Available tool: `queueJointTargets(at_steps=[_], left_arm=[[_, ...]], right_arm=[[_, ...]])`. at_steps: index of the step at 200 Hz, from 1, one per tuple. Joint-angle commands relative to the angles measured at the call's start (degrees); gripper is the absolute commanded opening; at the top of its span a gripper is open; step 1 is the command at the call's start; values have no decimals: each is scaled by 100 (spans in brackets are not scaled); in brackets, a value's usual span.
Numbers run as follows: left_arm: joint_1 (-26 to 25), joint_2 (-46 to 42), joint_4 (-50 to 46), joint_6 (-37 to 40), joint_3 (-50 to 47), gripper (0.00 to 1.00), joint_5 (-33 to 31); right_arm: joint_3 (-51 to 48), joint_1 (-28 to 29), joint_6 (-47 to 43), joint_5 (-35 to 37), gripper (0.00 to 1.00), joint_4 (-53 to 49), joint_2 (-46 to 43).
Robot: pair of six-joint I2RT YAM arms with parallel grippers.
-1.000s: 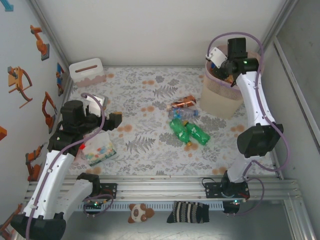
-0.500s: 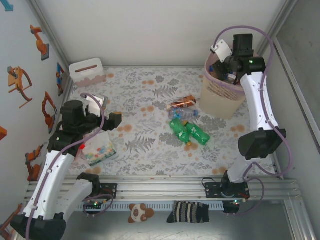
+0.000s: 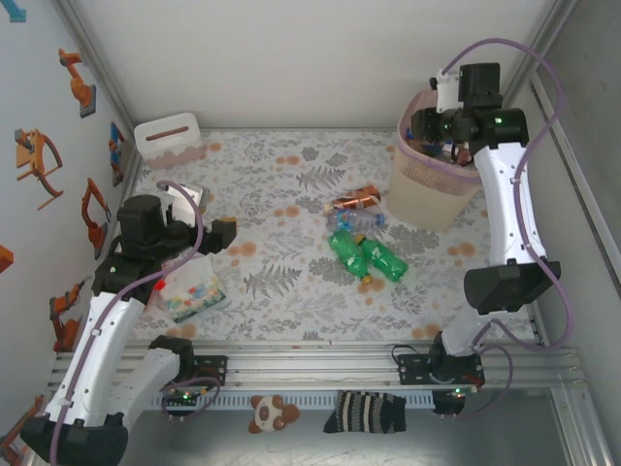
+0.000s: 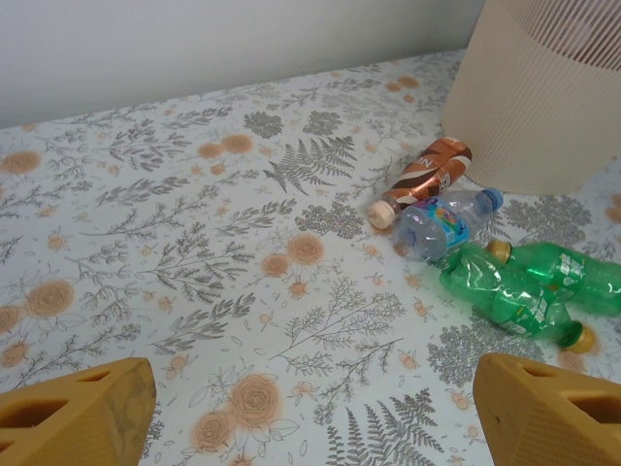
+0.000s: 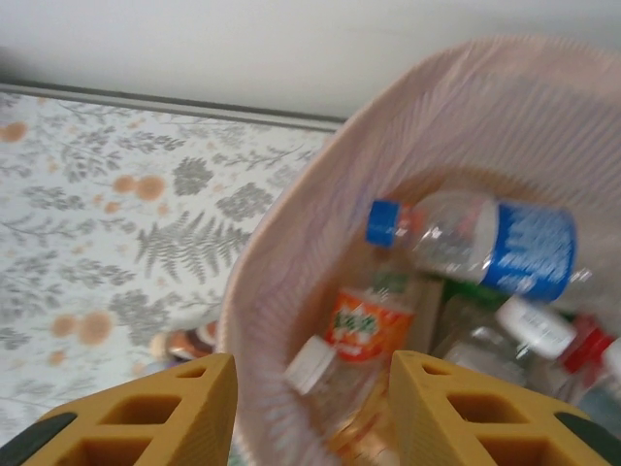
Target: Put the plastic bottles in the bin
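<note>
Right fingers [image 5: 146, 408] parted, empty, over bin [image 5: 543, 97] holding bottles [image 5: 485, 243], left fingers [image 4: 78, 403] parted, empty, loose bottles [image 4: 505, 291] beyond.

No text legible; bottle labels [image 5: 529, 250] too blurred.

Glossy clear and green plastic bottles [image 4: 524, 291] lie on matt floral-printed cloth [image 4: 194, 243]; the bin [image 4: 543, 97] looks matt, ribbed plastic.

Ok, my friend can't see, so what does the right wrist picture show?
The right pincer, open and empty, hovers over the bin, which holds several plastic bottles. The flowery table lies to the left.
</note>
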Motion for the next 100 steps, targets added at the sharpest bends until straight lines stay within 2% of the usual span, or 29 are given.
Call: queueJointTargets(at_steps=[1,100], left_arm=[[31,-14,70,129,-68,85,-8],[30,-21,61,133,-77,85,-44]], right_arm=[[-307,270,848,-266,44,-89,-438],[-1492,2385,755,1230,49,-426,-486]])
